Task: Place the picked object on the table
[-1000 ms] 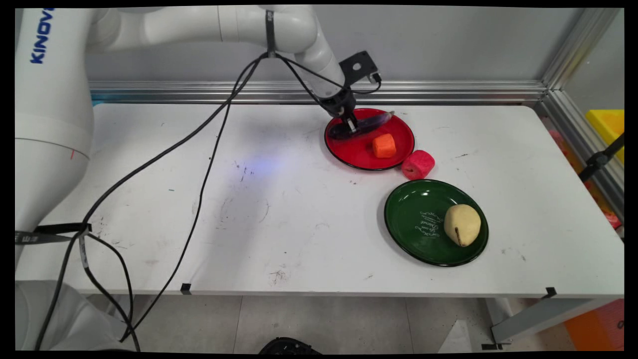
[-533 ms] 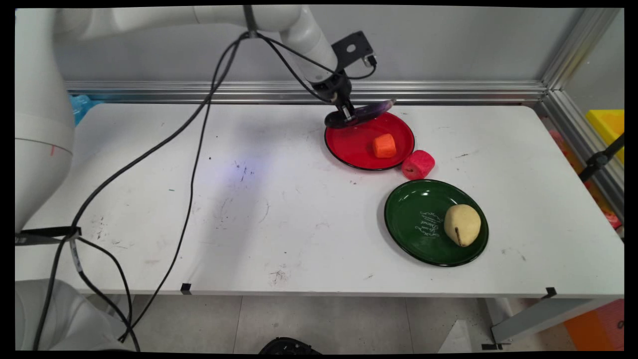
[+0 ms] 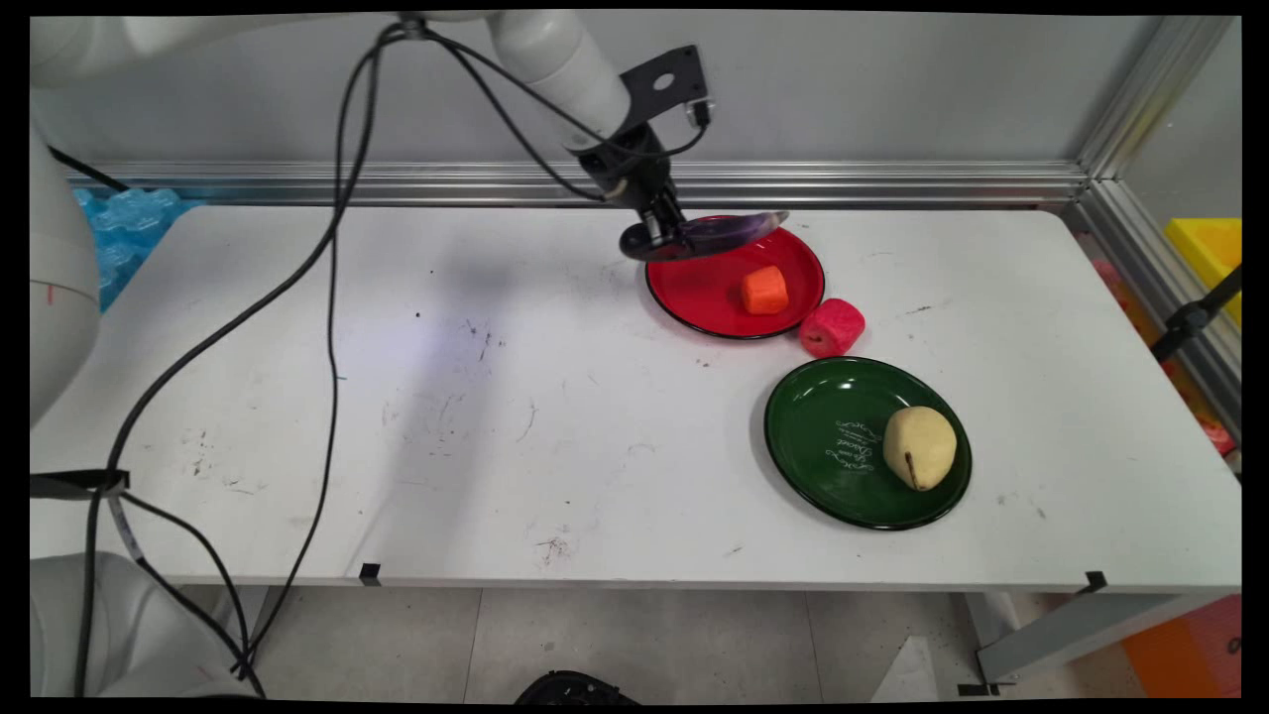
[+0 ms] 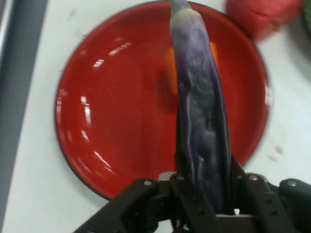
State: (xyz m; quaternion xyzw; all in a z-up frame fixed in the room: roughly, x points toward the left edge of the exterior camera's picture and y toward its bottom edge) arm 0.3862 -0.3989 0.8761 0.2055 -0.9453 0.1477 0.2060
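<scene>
My gripper (image 3: pixel 658 230) is shut on a long purple eggplant (image 3: pixel 706 234) and holds it in the air over the far left rim of the red plate (image 3: pixel 704 296). In the hand view the eggplant (image 4: pixel 200 116) runs up from between the fingers (image 4: pixel 181 187), across the red plate (image 4: pixel 107 111) below it. An orange chunk (image 3: pixel 763 290) lies on the plate, mostly hidden behind the eggplant in the hand view. A pink-red round piece (image 3: pixel 831 327) rests on the table against the plate's near right rim.
A green plate (image 3: pixel 833 446) with a pale yellow pear (image 3: pixel 919 447) stands nearer, to the right. Black cables (image 3: pixel 327 297) hang from the arm over the table's left half. An aluminium rail (image 3: pixel 595 183) runs along the back wall.
The gripper has lifted the eggplant off the red plate and carried it up and to the left, levelling it out. The other things stay in place.
</scene>
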